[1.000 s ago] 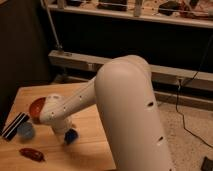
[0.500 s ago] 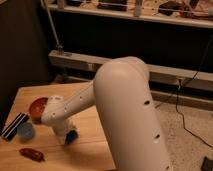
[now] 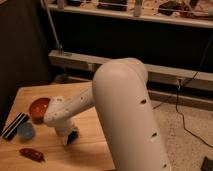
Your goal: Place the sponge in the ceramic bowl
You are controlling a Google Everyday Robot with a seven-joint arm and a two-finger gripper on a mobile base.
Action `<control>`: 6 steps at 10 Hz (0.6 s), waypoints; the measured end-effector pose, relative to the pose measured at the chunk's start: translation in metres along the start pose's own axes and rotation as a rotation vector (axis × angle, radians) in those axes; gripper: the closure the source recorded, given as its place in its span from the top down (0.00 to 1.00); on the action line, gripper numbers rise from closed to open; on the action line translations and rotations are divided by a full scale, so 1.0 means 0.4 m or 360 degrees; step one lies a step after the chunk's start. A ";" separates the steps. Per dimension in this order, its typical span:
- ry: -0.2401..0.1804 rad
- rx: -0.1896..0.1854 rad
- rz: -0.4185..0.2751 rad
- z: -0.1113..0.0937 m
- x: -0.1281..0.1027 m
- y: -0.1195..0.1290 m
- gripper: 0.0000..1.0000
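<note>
Light wooden table (image 3: 95,145) at left of room. On it: ceramic bowl (image 3: 38,107) toward back left; light blue cup (image 3: 26,131) just in front of bowl; black striped flat item (image 3: 14,125) at left edge; dark red elongated object (image 3: 32,154) near front. Gripper (image 3: 67,139) low over table middle, sponge (image 3: 73,136) at it; resting or lifted, cannot tell

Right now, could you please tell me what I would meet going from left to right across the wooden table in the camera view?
Black striped object → light blue cup → ceramic bowl → sponge, with the gripper down low right beside it.
</note>
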 end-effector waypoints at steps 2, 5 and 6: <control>0.0018 0.0001 0.0025 0.006 0.000 -0.005 0.63; 0.0037 0.0001 0.0054 0.008 -0.004 -0.008 0.53; 0.0033 -0.0001 0.0059 0.006 -0.008 -0.007 0.53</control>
